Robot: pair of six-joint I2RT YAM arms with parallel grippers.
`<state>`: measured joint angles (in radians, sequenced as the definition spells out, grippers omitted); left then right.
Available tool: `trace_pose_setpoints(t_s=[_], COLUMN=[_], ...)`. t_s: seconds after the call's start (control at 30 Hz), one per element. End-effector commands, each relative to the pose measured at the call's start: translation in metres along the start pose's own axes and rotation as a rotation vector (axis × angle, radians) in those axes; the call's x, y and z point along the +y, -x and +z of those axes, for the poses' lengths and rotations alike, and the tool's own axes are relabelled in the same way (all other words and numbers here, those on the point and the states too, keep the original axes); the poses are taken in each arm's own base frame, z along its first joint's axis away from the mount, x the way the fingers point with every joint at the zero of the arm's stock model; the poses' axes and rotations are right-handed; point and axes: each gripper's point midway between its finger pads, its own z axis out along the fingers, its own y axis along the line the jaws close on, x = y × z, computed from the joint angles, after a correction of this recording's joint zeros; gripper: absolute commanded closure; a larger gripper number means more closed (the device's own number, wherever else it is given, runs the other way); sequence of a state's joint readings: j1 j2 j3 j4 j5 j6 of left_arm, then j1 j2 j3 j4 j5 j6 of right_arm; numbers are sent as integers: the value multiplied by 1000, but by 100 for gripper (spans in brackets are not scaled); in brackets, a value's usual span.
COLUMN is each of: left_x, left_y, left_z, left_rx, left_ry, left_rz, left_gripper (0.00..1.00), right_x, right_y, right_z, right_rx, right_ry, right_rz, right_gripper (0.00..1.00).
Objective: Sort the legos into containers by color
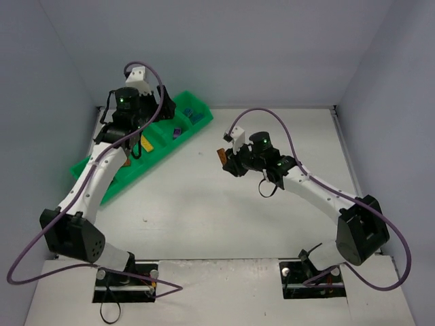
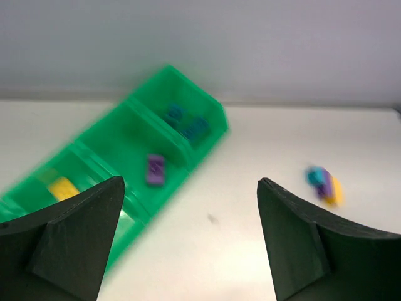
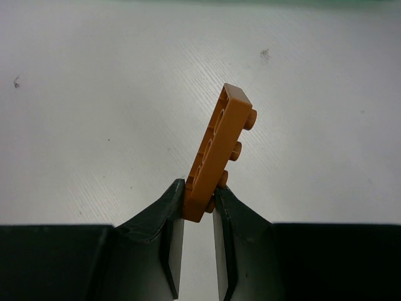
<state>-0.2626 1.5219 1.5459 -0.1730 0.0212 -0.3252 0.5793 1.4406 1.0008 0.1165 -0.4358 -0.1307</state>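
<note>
The green tray lies at the back left, and its compartments also show in the left wrist view. Blue bricks, a purple brick and a yellow brick lie in separate compartments. My left gripper is open and empty, raised above the tray; its view is blurred. My right gripper is shut on one end of a brown-orange brick and holds it tilted above the table, right of the tray. A teal, purple and yellow cluster lies on the table.
Grey walls close in the table at the back and both sides. A purple cable loops above the right arm. The cluster of bricks does not show in the top view.
</note>
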Motion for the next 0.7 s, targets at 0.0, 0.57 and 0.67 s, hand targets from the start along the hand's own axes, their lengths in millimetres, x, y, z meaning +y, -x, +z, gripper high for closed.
trace_pose_setpoints(t_s=[0.0, 0.57, 0.67], left_x=[-52, -134, -140], left_y=[-55, -112, -116], left_z=[-40, -97, -91], left_rx=[211, 341, 347], left_ry=[-296, -507, -504], left_rz=[-124, -365, -385], left_gripper=[20, 20, 20], right_x=[5, 28, 32], right_y=[45, 43, 44], right_z=[3, 15, 16], right_rx=[-124, -120, -124], right_ry=[26, 77, 84], right_rz=[-75, -92, -91], right_gripper=[100, 100, 100])
